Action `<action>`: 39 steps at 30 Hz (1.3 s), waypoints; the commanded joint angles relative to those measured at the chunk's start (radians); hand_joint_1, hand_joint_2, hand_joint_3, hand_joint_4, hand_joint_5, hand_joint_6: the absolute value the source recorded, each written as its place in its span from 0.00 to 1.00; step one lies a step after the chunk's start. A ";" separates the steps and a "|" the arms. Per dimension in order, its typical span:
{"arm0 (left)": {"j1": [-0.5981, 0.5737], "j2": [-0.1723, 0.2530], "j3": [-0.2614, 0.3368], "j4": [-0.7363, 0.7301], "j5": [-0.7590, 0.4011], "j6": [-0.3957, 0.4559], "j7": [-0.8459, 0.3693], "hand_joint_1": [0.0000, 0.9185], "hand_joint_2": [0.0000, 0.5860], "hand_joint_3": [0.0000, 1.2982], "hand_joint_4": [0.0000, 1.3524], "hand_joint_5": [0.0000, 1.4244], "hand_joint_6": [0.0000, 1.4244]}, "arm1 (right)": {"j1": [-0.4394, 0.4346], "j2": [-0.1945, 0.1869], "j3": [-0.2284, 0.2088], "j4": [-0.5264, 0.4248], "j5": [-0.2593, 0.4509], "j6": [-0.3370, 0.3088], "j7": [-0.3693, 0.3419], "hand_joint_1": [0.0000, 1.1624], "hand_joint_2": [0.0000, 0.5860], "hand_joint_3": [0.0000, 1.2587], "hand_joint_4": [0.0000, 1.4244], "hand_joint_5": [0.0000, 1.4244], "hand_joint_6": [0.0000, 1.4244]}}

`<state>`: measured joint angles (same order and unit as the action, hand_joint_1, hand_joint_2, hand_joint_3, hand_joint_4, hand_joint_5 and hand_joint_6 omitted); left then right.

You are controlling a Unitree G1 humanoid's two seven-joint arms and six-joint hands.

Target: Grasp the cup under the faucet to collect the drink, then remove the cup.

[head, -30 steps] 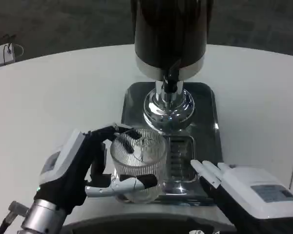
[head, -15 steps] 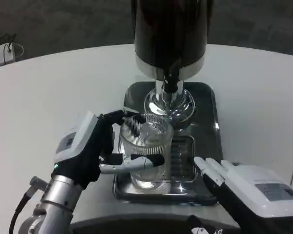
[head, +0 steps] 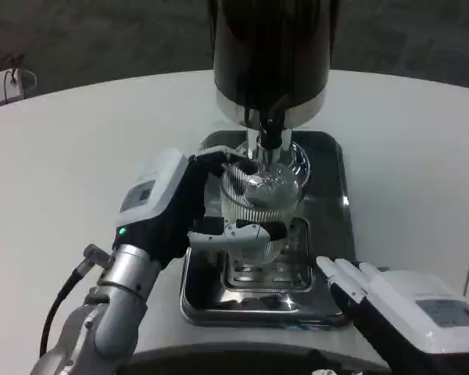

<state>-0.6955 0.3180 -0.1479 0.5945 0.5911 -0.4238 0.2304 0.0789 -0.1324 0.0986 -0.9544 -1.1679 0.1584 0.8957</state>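
Since the earlier frames the left hand (head: 189, 205) has carried the ribbed glass cup (head: 259, 205) away from the near end of the tray and up toward the dispenser, so the cup now sits directly beneath the black faucet (head: 272, 129), in front of the chrome pedestal (head: 297, 160). That hand grasps the cup from its left side, with black fingers (head: 211, 160) curving round the far rim and a white-and-black thumb (head: 238, 232) crossing the near wall low down. The cup stands upright over the slotted drip grille (head: 267, 269) set in the steel tray (head: 340, 234); whether its base touches the grille cannot be told. Above it rises the dark body of the drink dispenser (head: 270, 47) with its silver band. Right hand (head: 391, 301) rests at the near right corner of the tray, white fingers straight and close together, pointing toward the grille, holding nothing. All of this sits on the white round table (head: 86, 141), and a small white device with a cable (head: 4, 84) lies at the table's far left edge.
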 commanded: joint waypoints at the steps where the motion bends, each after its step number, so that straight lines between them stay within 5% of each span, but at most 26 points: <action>1: -0.033 0.008 -0.025 0.026 0.004 0.008 0.012 0.60 0.00 0.75 0.80 0.90 0.85 | 0.006 -0.009 -0.010 -0.017 0.019 0.000 0.000 0.45 0.82 0.00 0.00 0.00 0.00; 7: -0.038 0.029 -0.048 0.040 -0.010 0.012 -0.048 0.54 0.00 0.70 0.72 0.81 0.78 | 0.012 -0.017 -0.020 -0.015 0.038 0.004 -0.003 0.45 0.82 0.00 0.00 0.00 0.00; 16: -0.011 0.061 -0.046 0.036 -0.044 -0.018 -0.073 0.22 0.00 0.60 0.37 0.56 0.58 | 0.015 -0.025 -0.024 -0.006 0.059 0.014 -0.016 0.45 0.82 0.00 0.00 0.00 0.00; 19: -0.006 0.069 -0.042 0.034 -0.054 -0.023 -0.078 0.12 0.00 0.45 0.24 0.47 0.51 | 0.014 -0.026 -0.024 -0.003 0.066 0.017 -0.021 0.45 0.82 0.01 0.00 0.00 0.00; 29: 0.003 0.090 -0.032 0.022 -0.067 -0.027 -0.085 0.08 0.01 0.20 0.09 0.33 0.37 | -0.003 -0.029 -0.017 0.016 0.080 0.038 -0.028 0.45 0.82 0.02 0.00 0.00 0.00; 39: 0.065 0.103 0.009 -0.035 -0.152 -0.074 -0.096 0.05 0.01 0.08 0.03 0.23 0.32 | -0.011 -0.032 -0.007 0.023 0.074 0.052 -0.033 0.45 0.82 0.03 0.00 0.00 0.00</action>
<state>-0.6739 0.3973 -0.1618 0.5986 0.4702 -0.4698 0.1471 0.0689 -0.1658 0.0862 -0.9380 -1.0931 0.2049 0.8743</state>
